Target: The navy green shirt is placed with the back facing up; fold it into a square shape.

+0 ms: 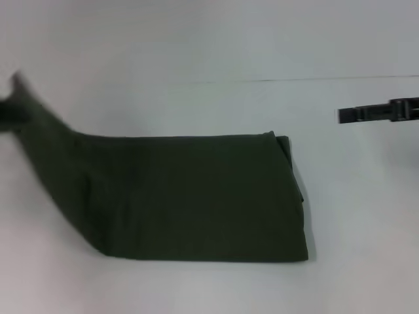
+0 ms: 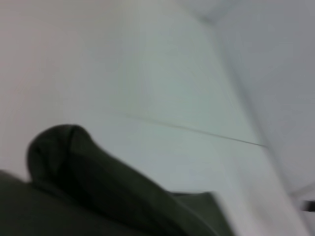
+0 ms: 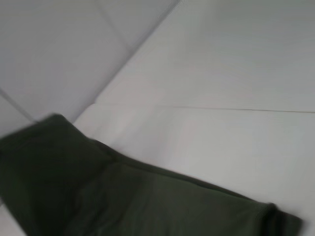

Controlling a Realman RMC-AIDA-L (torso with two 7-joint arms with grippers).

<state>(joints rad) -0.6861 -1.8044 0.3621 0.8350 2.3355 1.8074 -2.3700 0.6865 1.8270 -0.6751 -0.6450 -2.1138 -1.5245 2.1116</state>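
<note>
Olive navy green shirt folded, corner lifted by cut-off left hand, right hand empty, open or closed unclear

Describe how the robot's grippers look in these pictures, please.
Little shows. In the head view the right gripper is a slim, flat black bar with ridged segments. The left gripper is only a dark blurred shape at the picture's edge. No cables or markings are visible.

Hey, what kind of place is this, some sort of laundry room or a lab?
Probably a lab or test bench rather than a laundry room. The navy green shirt lies partly folded on a plain white table, with the left gripper at its raised end and the right gripper hovering beside it.
</note>
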